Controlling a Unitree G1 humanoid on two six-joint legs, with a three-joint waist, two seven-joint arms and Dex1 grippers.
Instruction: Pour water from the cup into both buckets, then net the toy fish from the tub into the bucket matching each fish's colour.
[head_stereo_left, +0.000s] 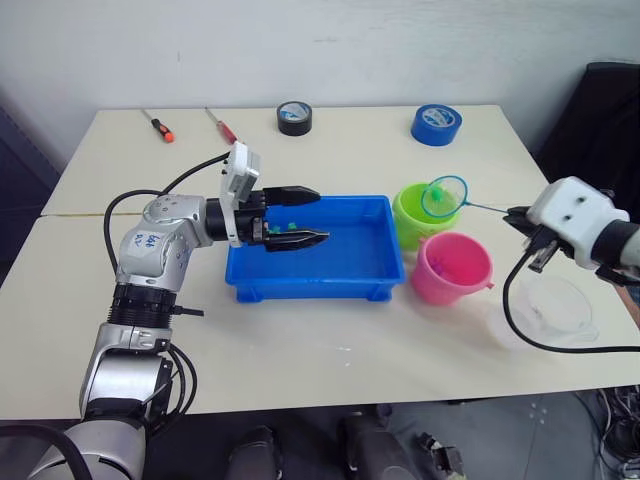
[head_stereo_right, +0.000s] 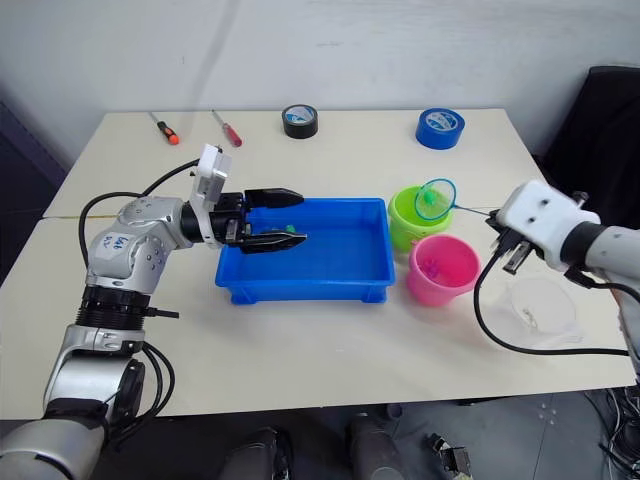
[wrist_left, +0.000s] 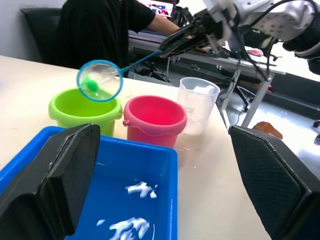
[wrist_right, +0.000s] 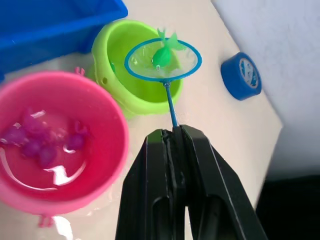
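Fish (wrist_right: 165, 54), green, tiny and light, lies in our net (wrist_right: 162, 59) at upper centre over the green bucket (wrist_right: 131, 75), our right pincer (wrist_right: 175, 137) clamped on its thin, likely whippy handle, left pincer (head_stereo_left: 296, 217) wide above the tub (head_stereo_left: 340, 262).

Fingers (wrist_right: 175, 150) pinch the net (wrist_right: 162, 59), green fish (wrist_right: 164, 52) inside, above the green bucket (wrist_right: 131, 75).

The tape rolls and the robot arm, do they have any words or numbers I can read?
Blue tape roll: a round label inside the core, its print too blurred to read.
Black tape roll: a pale label in the core, too small to read.
Silver left robot arm: blue handwritten marks on its casing, too small to make out.
No other readable words, numbers or signs.
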